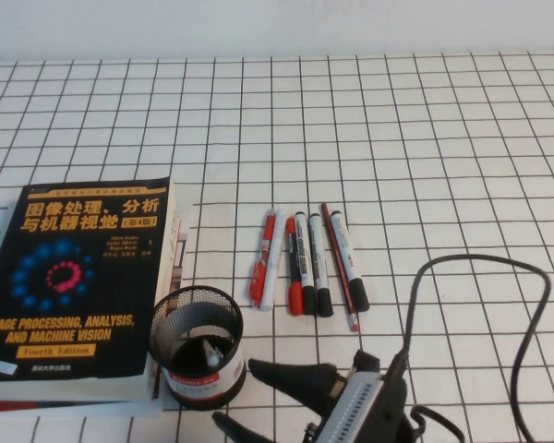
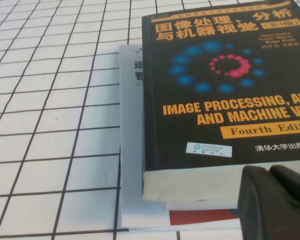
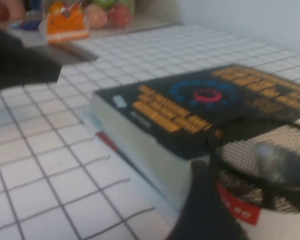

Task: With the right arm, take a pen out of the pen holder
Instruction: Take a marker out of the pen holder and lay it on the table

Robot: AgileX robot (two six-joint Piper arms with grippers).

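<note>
White gridded surface (image 1: 425, 138) carrying all items; positions are given from the pen holder. One stack of books (image 1: 74, 277) touches the holder's left side, a black volume on top and at least one more beneath. One black cable (image 1: 499, 268) loops well to the holder's right. Right tool (image 1: 235, 397), just beside the holder on its near right side: fingers spread, released, grasping nothing. Left tool (image 2: 270, 172), at the black volume's near edge, left of the holder: fingers pressed together, nothing between them. One black mesh pen holder (image 1: 180, 374), upright, containing a single grey pen (image 1: 209, 353), tilted. Loose pens (image 1: 319, 258) lie in a row on the surface beyond the holder to its right, six or seven, touching too closely for a sure count.
</note>
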